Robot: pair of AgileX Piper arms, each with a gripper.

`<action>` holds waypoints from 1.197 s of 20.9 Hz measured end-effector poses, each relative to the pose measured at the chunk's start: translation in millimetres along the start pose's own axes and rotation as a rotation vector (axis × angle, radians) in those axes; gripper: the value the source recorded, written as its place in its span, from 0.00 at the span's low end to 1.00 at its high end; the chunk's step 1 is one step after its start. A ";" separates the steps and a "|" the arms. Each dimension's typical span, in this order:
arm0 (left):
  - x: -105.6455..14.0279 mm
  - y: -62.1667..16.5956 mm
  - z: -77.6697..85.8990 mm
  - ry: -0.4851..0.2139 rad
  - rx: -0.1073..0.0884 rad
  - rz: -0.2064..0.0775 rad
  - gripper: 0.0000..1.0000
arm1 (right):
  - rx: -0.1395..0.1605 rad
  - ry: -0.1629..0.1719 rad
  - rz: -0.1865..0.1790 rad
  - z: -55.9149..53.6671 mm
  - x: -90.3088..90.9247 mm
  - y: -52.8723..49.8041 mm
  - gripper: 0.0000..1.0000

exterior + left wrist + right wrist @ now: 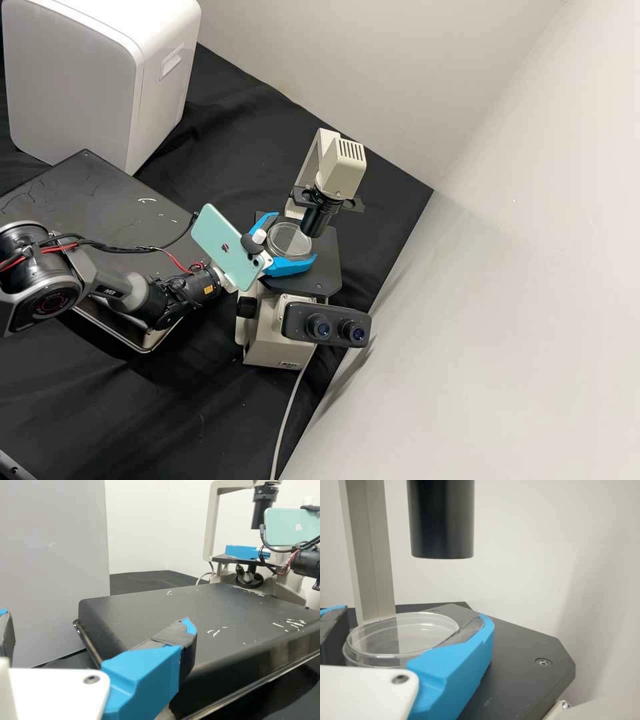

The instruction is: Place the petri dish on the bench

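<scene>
A clear round petri dish [288,240] lies on the black stage [327,267] of a beige microscope, just under its dark condenser tube [313,220]. My right gripper [292,238] comes in from the left, and its blue fingers press the dish from both sides. The right wrist view has the dish [400,635] between the right gripper's [410,615] fingers, resting on the stage [530,655]. My left gripper [95,617] stands open with nothing in it, low beside a black box [210,625], far from the microscope [240,560].
A glossy black box [100,200] sits left of the microscope under the right arm. At the back left stands a white appliance [100,73]. The microscope's eyepieces [333,328] jut toward the front. A pale wall [520,300] closes the bench's right side. Black cloth [133,400] covers the front.
</scene>
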 end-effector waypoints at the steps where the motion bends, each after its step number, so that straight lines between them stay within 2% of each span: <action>1: 0.0 0.0 0.0 0.000 0.000 0.000 1.00 | 0.002 0.000 0.000 0.0 0.0 0.0 0.00; 3: 0.0 0.0 0.0 0.000 0.000 0.000 1.00 | 0.009 0.000 0.000 0.0 0.0 0.0 0.00; 11: 0.0 0.0 0.0 0.000 0.000 0.000 1.00 | 0.069 0.003 0.003 -1.5 1.8 1.5 0.00; 25: 0.1 -0.2 0.0 0.000 0.000 -0.001 1.00 | 0.075 0.003 0.003 -1.5 1.8 1.5 0.00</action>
